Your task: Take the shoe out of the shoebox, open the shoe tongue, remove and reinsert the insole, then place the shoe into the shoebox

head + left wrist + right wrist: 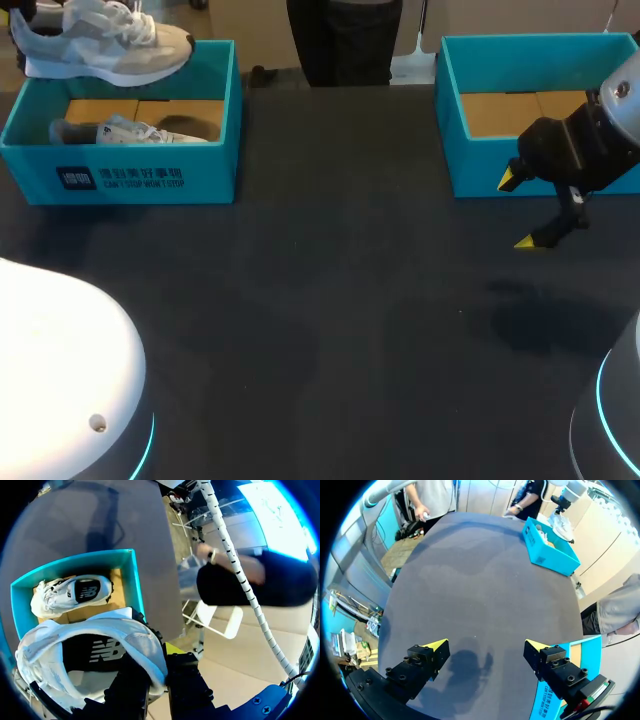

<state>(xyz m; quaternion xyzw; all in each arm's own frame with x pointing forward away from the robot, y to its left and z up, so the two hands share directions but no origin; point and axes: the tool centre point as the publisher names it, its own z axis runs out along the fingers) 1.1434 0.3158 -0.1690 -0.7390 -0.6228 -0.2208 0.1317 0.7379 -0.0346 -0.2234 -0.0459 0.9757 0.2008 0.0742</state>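
A white and grey shoe [100, 45] hangs above the left teal shoebox [140, 180] at the table's far left. In the left wrist view my left gripper [159, 660] is shut on the rim of this shoe [100, 645], whose dark insole faces the camera. A second white shoe [125, 131] stands upright on the cardboard floor of that box [132, 587]. My right gripper [520, 212] hovers open over the table in front of the right teal shoebox [455, 150], with nothing between its fingers [436, 645].
The right shoebox holds only its cardboard floor. Dark tabletop [330, 320] stretches between the two boxes and toward the front. White rounded arm bases [60, 350] stand at the near left and near right corners.
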